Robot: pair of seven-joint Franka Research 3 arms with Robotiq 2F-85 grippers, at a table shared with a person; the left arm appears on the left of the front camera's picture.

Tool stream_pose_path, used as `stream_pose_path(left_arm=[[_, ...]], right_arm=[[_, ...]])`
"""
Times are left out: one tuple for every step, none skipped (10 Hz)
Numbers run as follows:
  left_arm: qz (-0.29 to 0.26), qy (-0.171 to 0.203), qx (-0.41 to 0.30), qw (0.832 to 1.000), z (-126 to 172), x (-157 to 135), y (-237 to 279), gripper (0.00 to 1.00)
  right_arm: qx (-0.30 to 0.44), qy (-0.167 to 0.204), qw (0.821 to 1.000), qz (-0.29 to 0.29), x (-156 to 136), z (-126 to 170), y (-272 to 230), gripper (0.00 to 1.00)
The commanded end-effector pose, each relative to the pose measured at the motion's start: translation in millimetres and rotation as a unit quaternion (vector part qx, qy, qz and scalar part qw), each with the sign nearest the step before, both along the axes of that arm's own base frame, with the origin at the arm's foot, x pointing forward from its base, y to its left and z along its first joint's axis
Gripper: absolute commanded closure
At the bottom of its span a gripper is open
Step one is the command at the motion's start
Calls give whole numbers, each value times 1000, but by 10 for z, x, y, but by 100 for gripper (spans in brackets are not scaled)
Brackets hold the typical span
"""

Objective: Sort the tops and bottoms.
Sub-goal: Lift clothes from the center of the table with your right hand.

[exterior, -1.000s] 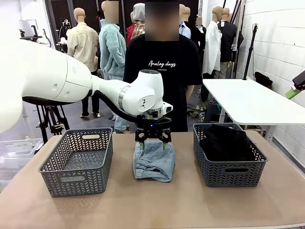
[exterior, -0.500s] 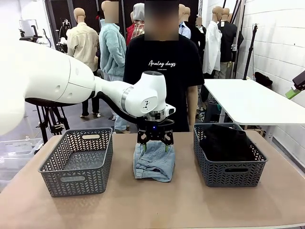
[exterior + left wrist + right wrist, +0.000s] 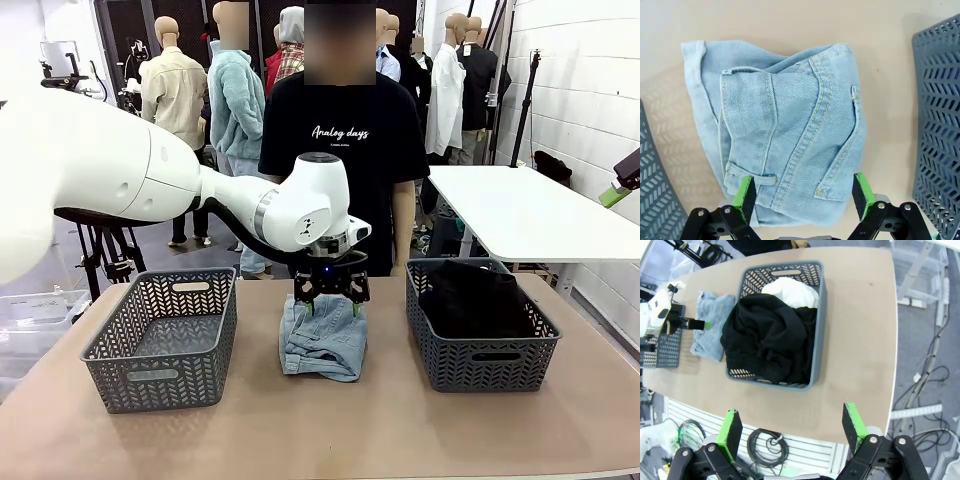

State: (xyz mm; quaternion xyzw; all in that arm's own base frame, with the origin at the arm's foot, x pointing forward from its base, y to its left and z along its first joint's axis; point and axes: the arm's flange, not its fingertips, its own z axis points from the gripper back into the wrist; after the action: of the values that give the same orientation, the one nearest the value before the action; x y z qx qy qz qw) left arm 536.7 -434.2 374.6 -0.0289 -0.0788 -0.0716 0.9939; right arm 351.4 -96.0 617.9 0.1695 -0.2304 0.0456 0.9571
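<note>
A pale light-blue denim garment (image 3: pixel 322 342), one of the bottoms, lies folded on the table between two grey baskets. My left gripper (image 3: pixel 330 302) hangs open just above its far end. In the left wrist view the green fingers (image 3: pixel 746 196) straddle the near edge of the denim (image 3: pixel 785 130) without touching it. The right-hand basket (image 3: pixel 480 368) holds the tops, a black one (image 3: pixel 767 342) heaped over a white one (image 3: pixel 790 290). My right gripper (image 3: pixel 791 427) is open and high above the table, with nothing between its fingers.
A second grey basket (image 3: pixel 160 345) stands left of the denim. Basket walls (image 3: pixel 940 125) flank the denim closely on both sides. A person in a black printed T-shirt (image 3: pixel 340 150) stands at the far edge. A white side table (image 3: pixel 530 215) sits at the back right.
My left gripper has shifted slightly right and a little lower over the far end of the denim, still open. The garments and baskets have not moved.
</note>
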Motion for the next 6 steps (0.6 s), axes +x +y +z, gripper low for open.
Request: stream_pose_path(left_arm=[[-15,4,-3,1000,-96,-88,56,0],[-17,5,-3,1000,-97,-84,48,0],[-16,0,-3,1000,-92,-80,52,0],[-16,-1,-6,1000,-99,-90,58,0],[-16,-7,-5,1000,-128,-88,51,0],[-16,-6,-4,1000,-151,-89,52,0]], right_arm=[[2,-2,1000,1,6,-30,10,0],[2,-2,1000,1,6,-30,10,0],[2,-2,1000,1,6,-30,10,0],[2,-2,1000,1,6,-30,10,0],[2,-2,1000,1,6,-30,10,0],[2,-2,1000,1,6,-30,10,0]])
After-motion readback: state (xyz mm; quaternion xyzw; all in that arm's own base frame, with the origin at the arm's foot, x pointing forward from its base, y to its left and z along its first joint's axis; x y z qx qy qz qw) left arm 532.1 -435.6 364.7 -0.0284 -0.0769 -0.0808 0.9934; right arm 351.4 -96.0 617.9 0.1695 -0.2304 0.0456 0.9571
